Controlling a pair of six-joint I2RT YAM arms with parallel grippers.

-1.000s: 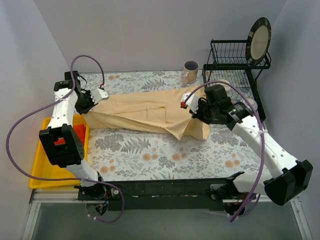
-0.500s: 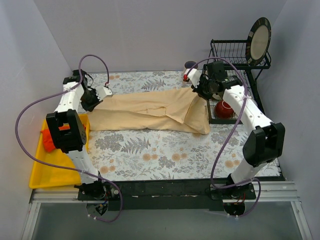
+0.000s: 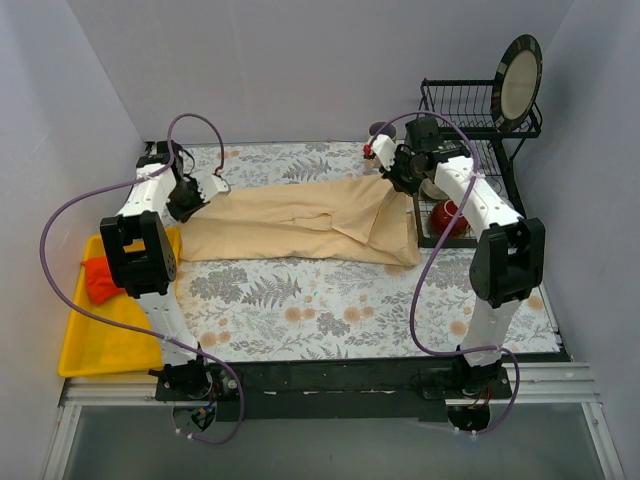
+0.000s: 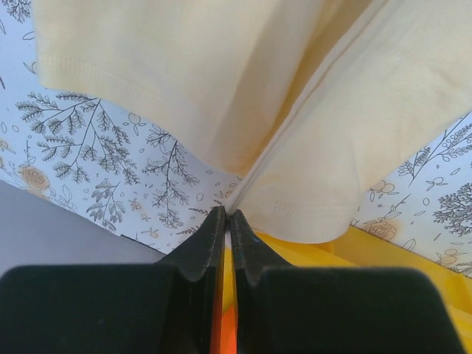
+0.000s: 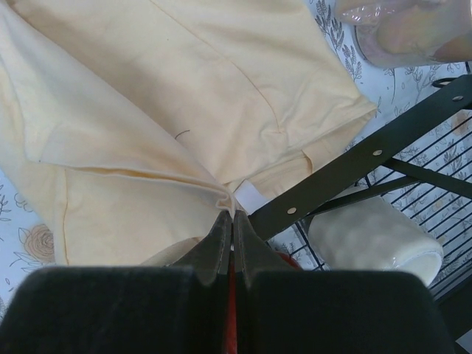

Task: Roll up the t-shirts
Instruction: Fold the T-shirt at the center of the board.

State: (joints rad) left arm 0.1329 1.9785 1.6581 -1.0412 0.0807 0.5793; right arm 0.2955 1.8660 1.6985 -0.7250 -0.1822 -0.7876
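T-shirt (image 3: 300,225): pale beige-tan cloth with no print; folded lengthwise into a long band; lies across the far half of the counter (image 3: 320,310), stretched between the two arms; right end doubled over just beside the dish rack (image 3: 470,120)

Left end effector (image 4: 226,215): jaws pressed together on a fold at the shirt's left end; a hemmed sleeve edge lies to each side of the pinch; positioned at the counter's left margin, near the yellow tray (image 3: 85,350)

Right end effector (image 5: 231,214): jaws drawn narrow, clamping the shirt's right end; a small white label shows at the tips; just beside the rack's black lower rail

Counter: covered in a fern-and-flower print; near half bare

Yellow tray: set off the counter's left edge; a red-orange item (image 3: 98,280) sits in its far end

Dish rack: black wire, far right corner; a round plate (image 3: 520,78) stands upright in the upper tier; a red item (image 3: 447,217) and a white cup (image 5: 372,240) lie in the lower level

Mug (image 5: 394,29): on the counter beyond the shirt, near the rack; blurred in the wrist view
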